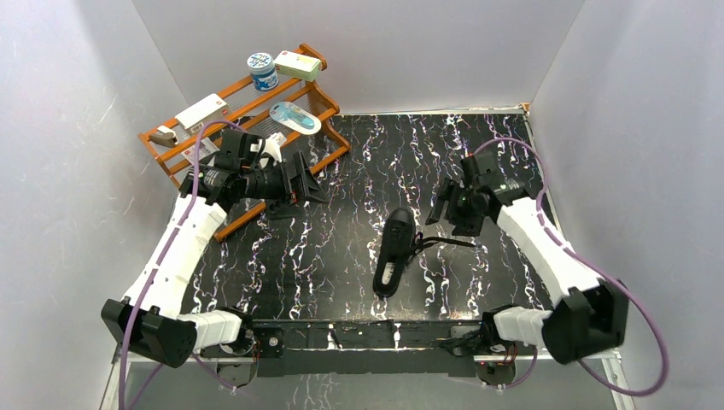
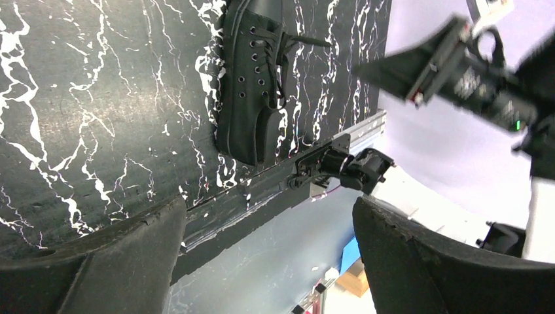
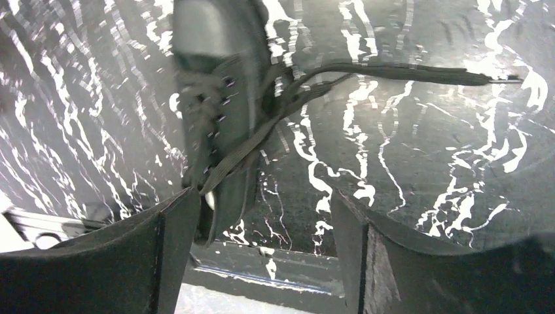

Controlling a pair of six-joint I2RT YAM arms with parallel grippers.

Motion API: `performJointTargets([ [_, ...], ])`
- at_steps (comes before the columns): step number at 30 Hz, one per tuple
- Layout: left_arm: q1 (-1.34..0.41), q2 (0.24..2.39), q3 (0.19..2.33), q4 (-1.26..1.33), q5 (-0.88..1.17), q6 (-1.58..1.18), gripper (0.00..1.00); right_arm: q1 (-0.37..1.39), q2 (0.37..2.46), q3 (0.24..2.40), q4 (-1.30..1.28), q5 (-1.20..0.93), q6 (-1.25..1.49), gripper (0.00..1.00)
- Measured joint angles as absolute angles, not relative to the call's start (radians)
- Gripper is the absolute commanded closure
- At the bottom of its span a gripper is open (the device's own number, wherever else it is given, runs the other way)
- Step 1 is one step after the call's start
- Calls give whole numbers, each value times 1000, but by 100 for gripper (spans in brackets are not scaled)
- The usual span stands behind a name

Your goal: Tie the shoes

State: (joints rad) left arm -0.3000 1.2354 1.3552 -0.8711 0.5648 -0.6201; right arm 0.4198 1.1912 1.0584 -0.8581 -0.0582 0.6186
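Lying a little right of centre and low in the overhead view, the sneaker (image 1: pixel 394 254) rests on the black, white-veined table (image 1: pixel 341 256), toe pointing up-frame. Its laces (image 1: pixel 444 243) trail loose to the right, toward the right gripper (image 1: pixel 437 212), which hangs near them with fingers spread and nothing between them. The left gripper (image 1: pixel 309 181), likewise spread and empty, hovers well apart at upper left, beside a wooden rack (image 1: pixel 162 141) carrying a round tub (image 1: pixel 261 70), a pale box (image 1: pixel 299 62) and an oval packet (image 1: pixel 294 117).

From the left wrist the sneaker (image 2: pixel 252 85) shows its side and eyelets at top centre, with the table's front rail (image 2: pixel 275 183) below it. The blurred right wrist view follows one lace (image 3: pixel 393 70) stretching far right.

White walls (image 1: pixel 427 51) enclose the table.
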Motion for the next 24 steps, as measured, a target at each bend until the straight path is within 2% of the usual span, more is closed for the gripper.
performJointTargets([
  [4, -342, 1246, 1357, -865, 571, -611, 5, 262, 1343, 1058, -837, -144, 620, 27],
  [10, -401, 1301, 1357, -842, 607, -609, 8, 170, 1546, 1051, -788, -230, 609, 30],
  [14, -466, 1377, 1354, -806, 634, -604, 11, 152, 1601, 1051, -754, -270, 590, 29],
  [20, -574, 1485, 1257, -649, 662, -642, 12, 186, 1626, 1051, -698, -303, 551, 36],
  [24, -630, 1585, 1216, -548, 667, -657, 11, 199, 1626, 1037, -679, -295, 519, 30],
])
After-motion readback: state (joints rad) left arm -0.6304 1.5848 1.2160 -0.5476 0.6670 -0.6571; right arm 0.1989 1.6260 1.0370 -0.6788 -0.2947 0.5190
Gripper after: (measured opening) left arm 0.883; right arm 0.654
